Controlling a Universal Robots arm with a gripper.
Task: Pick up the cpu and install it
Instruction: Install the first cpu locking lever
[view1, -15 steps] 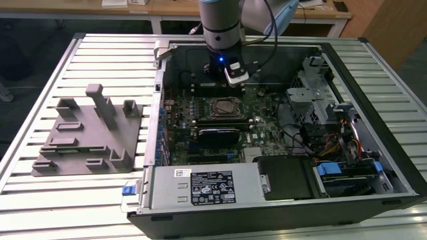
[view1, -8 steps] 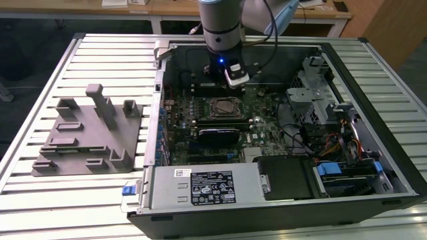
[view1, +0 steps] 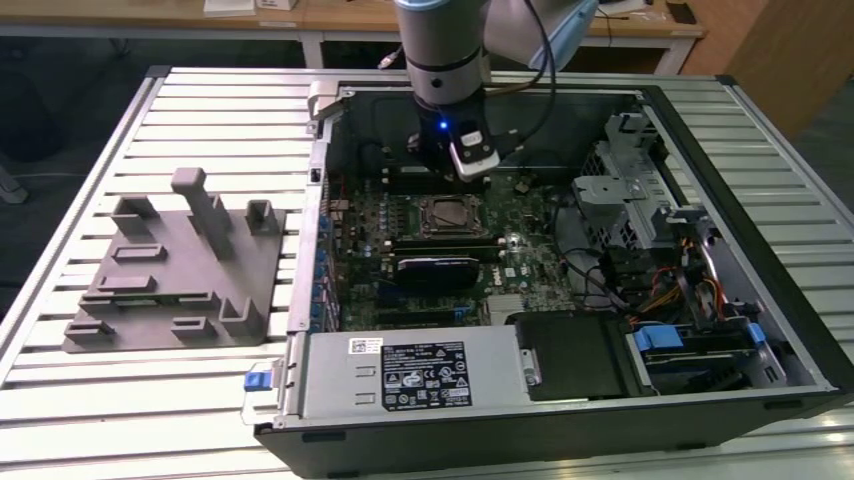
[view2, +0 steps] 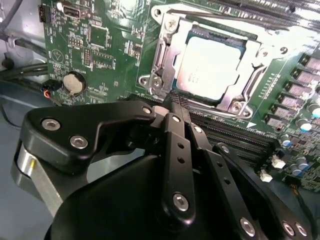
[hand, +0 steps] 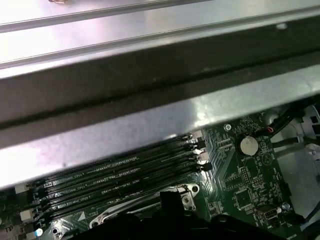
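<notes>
The cpu (view2: 212, 61), a pale silver-grey square chip, lies flat in the metal socket frame (view2: 165, 60) on the green motherboard (view2: 100, 55). In the exterior view the socket (view1: 447, 213) sits mid-board inside the open computer case (view1: 747, 330). My gripper (view2: 174, 102) hangs just off one edge of the socket, its black fingers (view2: 176, 145) pressed together with nothing between them. In the exterior view the arm (view1: 443, 60) reaches down into the case from the far side, its wrist (view1: 470, 155) just beyond the socket.
A grey fixture block (view1: 167, 265) with upright posts stands on the slatted table at the exterior view's left. Inside the case are a black card, the power supply (view1: 400, 375), a drive cage (view1: 627, 200) and cables (view1: 667, 290). Memory slots (hand: 115, 177) run beside the socket.
</notes>
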